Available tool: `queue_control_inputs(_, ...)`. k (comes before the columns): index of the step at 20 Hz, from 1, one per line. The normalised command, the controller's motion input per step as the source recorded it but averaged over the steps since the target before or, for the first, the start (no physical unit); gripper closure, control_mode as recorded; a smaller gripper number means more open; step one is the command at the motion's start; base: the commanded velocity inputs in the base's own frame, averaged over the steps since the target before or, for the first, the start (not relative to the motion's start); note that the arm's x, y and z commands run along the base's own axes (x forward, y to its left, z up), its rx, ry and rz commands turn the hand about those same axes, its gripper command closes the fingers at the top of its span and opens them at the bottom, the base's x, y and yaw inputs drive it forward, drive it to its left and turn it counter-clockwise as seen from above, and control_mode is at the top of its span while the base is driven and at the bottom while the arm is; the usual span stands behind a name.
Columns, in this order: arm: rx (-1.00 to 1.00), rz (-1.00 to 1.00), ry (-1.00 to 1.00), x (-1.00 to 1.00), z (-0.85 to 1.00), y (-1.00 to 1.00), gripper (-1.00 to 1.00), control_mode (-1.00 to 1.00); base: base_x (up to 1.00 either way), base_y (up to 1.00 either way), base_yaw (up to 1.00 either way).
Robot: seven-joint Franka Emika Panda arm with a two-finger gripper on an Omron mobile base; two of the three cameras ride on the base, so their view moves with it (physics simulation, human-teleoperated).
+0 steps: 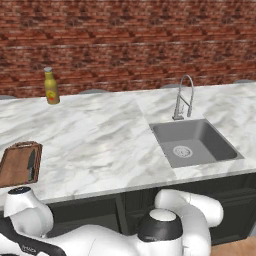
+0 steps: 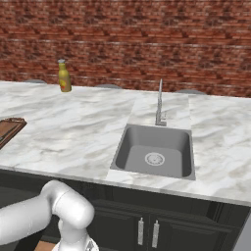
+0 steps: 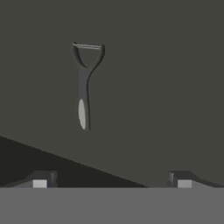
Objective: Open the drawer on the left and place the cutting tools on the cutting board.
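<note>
Left base view: cutting board (image 1: 19, 164) at left edge of the marble counter (image 1: 100, 140), knife (image 1: 31, 164) lying on it; sink (image 1: 192, 142) right of centre. Right base view: board corner at far left. Hand view: gripper (image 3: 112, 180) jaws wide, empty; grey wide-headed tool (image 3: 85, 83) upper left on the dark drawer floor (image 3: 166, 87).
</note>
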Motion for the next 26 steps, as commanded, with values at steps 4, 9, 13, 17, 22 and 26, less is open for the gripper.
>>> queue_control_inputs(4, 0.00, 0.12, -0.09, -0.05, -0.25, 0.47, -1.00, -1.00, 0.00, 0.00, 0.00)
queue_control_inputs(9, 0.00, 0.05, -0.10, 0.00, -0.19, 0.35, -1.00, -1.00, 0.00, 0.00, 0.00)
queue_control_inputs(13, 0.00, 0.00, -0.03, 0.00, -0.21, 0.25, -1.00, -1.00, 0.00, 0.00, 0.00)
queue_control_inputs(17, 0.00, 0.00, 0.00, -0.03, -0.29, 0.13, -1.00, -1.00, 0.00, 0.00, 0.00)
queue_control_inputs(22, 0.00, 0.00, 0.00, -0.02, -0.40, 0.02, -1.00, -1.00, 0.00, 0.00, 0.00)
queue_control_inputs(26, 0.00, 0.00, 0.00, -0.01, -0.44, 0.10, -1.00, -1.00, 0.00, 0.00, 0.00)
